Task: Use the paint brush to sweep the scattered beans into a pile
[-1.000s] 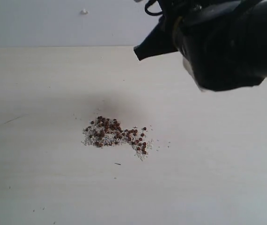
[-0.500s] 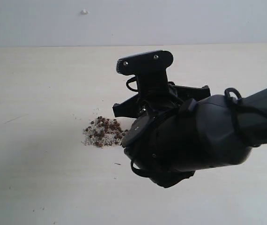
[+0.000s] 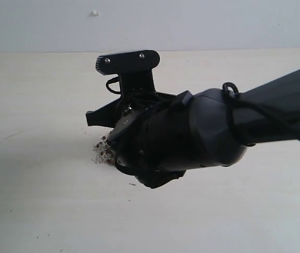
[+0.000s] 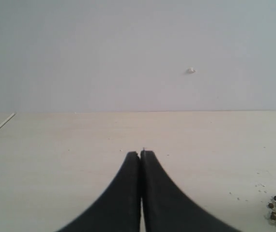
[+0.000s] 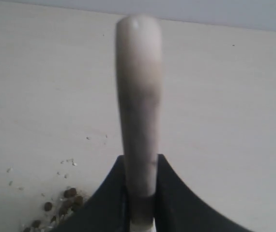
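Right gripper point(image 5: 140, 192) clenched on the paint brush point(image 5: 138, 96), pale handle rising between the jaws. Beans point(image 5: 64, 202) on the table point(image 5: 235, 121) just beside it. Exterior view: the right arm point(image 3: 192, 137) hides most of the pile point(image 3: 101, 153). Left gripper point(image 4: 140, 158) pressed closed, empty, apart from the beans.

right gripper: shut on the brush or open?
Shut on the paint brush. In the right wrist view the right gripper has its jaws pressed against both sides of the pale handle.

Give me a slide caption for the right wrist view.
Right gripper holding the paint brush near scattered beans on a pale table.
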You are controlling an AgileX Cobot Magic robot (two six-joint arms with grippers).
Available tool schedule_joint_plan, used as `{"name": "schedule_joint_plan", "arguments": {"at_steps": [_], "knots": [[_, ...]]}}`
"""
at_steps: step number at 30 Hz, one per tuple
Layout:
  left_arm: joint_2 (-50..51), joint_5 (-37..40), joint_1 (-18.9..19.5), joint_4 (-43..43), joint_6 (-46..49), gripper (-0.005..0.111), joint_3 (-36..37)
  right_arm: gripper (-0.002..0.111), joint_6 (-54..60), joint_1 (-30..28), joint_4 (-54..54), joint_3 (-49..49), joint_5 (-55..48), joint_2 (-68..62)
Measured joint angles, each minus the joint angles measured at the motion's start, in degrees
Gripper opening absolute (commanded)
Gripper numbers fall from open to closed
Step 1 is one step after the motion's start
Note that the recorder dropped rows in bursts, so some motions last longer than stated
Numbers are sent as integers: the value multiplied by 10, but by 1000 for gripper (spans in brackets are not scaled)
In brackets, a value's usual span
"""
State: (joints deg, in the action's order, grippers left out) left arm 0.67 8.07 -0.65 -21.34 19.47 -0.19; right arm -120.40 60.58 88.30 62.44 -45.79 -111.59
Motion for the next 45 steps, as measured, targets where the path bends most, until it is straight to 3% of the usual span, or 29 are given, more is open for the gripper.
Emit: {"name": "schedule_joint_plan", "arguments": {"at_steps": [11,16,25,30,38,45], "knots": [[0,0,0,0,0,0,0,0,6,0,-15,88,37,-46],[0,0,0,0,0,0,0,0,62,0,-50,91,32,-31],[0,0,0,0,0,0,0,0,248,2,-161,91,-118,17],[0,0,0,0,0,0,0,0,296,24,-178,80,-172,21],[0,0,0,0,0,0,0,0,258,63,-218,42,-160,9],[0,0,0,0,0,0,0,0,153,68,-194,42,-70,8]]}}
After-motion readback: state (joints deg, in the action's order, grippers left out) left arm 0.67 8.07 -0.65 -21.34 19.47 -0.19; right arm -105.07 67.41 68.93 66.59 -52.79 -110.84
